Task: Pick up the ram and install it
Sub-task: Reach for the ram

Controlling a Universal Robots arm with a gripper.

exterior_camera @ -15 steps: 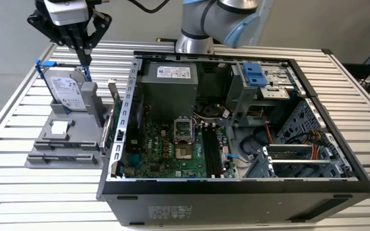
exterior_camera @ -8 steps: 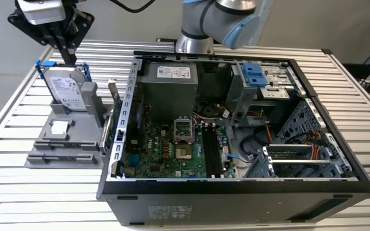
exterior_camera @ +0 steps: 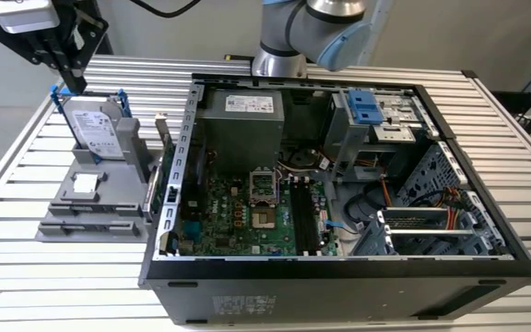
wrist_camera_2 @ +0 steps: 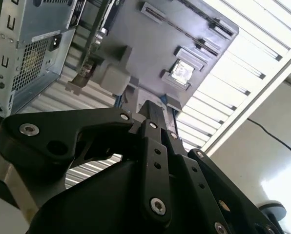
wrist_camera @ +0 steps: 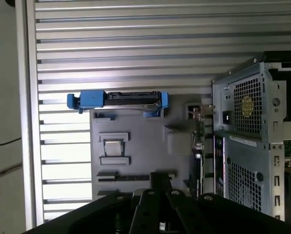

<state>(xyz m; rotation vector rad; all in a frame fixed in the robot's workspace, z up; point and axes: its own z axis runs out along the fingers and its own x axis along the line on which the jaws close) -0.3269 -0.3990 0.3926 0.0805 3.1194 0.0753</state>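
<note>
Exterior view: claw (exterior_camera: 74, 83) by hard drive (exterior_camera: 97, 128)

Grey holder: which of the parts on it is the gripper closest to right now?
The silver hard drive in its blue frame, standing upright; the gripper hangs at its top edge. The ram stands farther off, at the front of the holder.

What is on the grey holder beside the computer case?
A hard drive in a blue frame stands upright on the grey holder; a small pale square part lies in a recess; an expansion card stands on edge beside the computer case. The drive hides the holder behind it.
</note>
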